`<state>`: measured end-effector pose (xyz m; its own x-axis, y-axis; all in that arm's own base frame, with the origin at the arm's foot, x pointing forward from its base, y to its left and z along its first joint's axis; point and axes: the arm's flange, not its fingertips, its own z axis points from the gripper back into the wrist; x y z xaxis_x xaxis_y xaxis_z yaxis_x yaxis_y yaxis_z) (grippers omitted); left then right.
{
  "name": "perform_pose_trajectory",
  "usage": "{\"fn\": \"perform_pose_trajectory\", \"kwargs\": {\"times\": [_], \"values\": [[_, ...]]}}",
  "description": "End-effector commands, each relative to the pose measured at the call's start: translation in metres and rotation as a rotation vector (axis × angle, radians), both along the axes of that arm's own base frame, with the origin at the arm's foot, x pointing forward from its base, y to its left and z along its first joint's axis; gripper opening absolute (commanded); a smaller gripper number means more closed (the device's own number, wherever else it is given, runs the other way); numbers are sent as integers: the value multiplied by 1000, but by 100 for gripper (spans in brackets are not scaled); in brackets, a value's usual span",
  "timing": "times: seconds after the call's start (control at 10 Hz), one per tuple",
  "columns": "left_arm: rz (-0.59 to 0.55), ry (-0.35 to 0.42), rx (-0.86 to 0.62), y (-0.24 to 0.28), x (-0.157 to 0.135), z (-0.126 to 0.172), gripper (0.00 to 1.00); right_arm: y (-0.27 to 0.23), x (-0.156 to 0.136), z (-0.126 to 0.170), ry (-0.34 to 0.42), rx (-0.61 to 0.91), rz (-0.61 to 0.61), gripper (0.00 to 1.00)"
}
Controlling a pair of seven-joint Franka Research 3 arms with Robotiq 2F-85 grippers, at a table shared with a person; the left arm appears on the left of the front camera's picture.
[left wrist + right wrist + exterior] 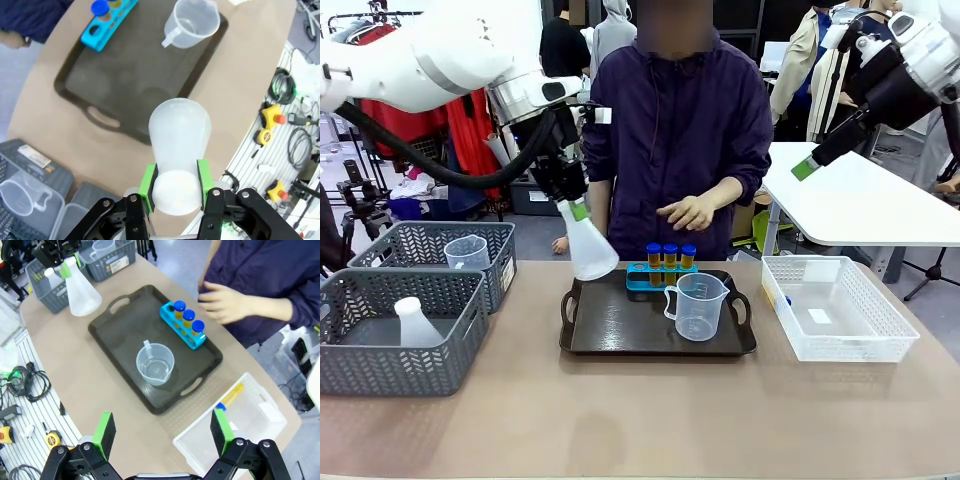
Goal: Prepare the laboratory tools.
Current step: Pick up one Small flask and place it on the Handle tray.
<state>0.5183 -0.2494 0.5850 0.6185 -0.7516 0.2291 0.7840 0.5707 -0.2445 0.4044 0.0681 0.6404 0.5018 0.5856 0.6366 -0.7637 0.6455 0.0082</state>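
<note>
Gripping conical flask [592,255] by neck, left tool [175,182], long axis tilted, base toward tray [620,325], right tool [162,432] released

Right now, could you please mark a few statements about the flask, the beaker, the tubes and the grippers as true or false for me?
1. The left gripper is shut on the neck of the conical flask. True.
2. The measuring beaker lies tipped over on its side. False: it stands upright on the dark tray.
3. Three blue-capped tubes stand in the blue rack. True.
4. The right gripper holds a tube. False: it is open and holds nothing.
</note>
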Motion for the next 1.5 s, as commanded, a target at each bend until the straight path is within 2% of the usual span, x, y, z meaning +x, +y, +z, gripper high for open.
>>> {"fn": "perform_pose_trajectory", "kwargs": {"times": [0.0, 0.1, 0.3, 0.5, 0.7, 1.0, 1.2, 1.4], "values": [[-15, -10, 18, 13, -8, -12, 0, 0, 0, 0, 0, 23, 5, 100], [-16, -16, 26, 18, -8, -16, 0, 0, 0, 0, 0, 23, 5, 100], [18, -84, 135, 9, -6, -28, 0, 0, 0, 0, 0, 23, 5, 100], [-13, -98, 143, -2, 4, -41, 0, 0, 0, 0, 0, 23, 5, 100], [-55, -98, 129, -27, 16, -53, 0, 0, 0, 0, 0, 23, 5, 100], [-184, -150, 173, -64, 28, -78, 0, 0, 0, 0, 0, 23, 5, 100], [-245, -134, 203, -86, 30, -90, 0, 0, 0, 0, 0, 23, 5, 100], [-282, -161, 198, -109, 29, -103, 0, 0, 0, 0, 0, 23, 5, 100]]}}
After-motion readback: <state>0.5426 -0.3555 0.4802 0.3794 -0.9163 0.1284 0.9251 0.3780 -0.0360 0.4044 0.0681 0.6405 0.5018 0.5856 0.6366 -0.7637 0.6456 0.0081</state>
